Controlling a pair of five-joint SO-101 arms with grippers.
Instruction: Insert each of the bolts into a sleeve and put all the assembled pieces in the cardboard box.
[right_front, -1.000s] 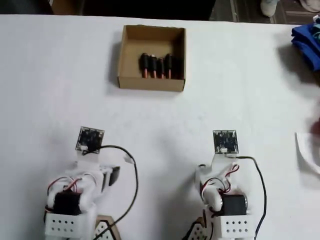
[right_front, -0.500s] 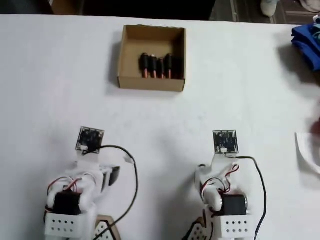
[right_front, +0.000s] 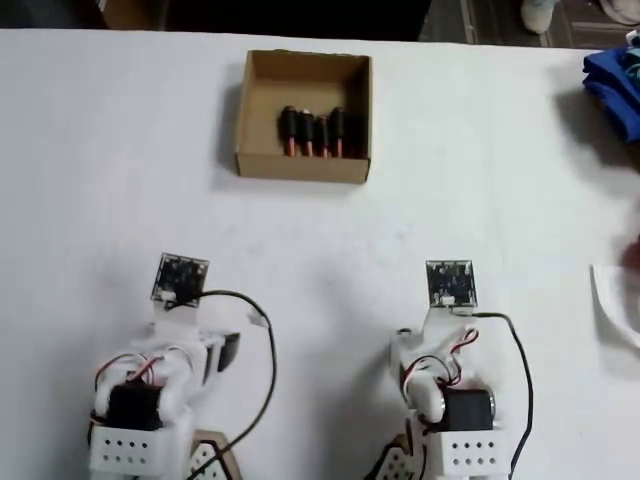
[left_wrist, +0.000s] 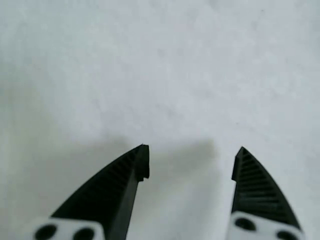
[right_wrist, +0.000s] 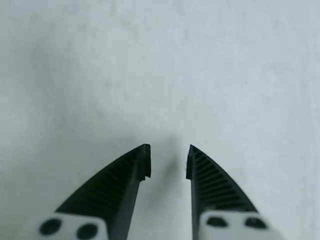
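Left claw (left_wrist: 191, 162): fingers spread wide, gripping nothing, tips over the bare white table (left_wrist: 160, 60). Right claw (right_wrist: 167, 161): fingers apart by a narrow gap, also gripping nothing, over the same white surface.

Seen from above, one arm (right_front: 150, 395) and a second arm (right_front: 448, 405) sit folded side by side at the near edge of the table; I cannot tell which is which. Both are well apart from the box (right_front: 300, 166), which lies toward the far side with its top open. Inside it are four assembled pieces (right_front: 312, 132), dark sleeves with coppery bolt ends, in a tight row right of the middle. Blue cloth (right_front: 612, 88) at the far right edge.
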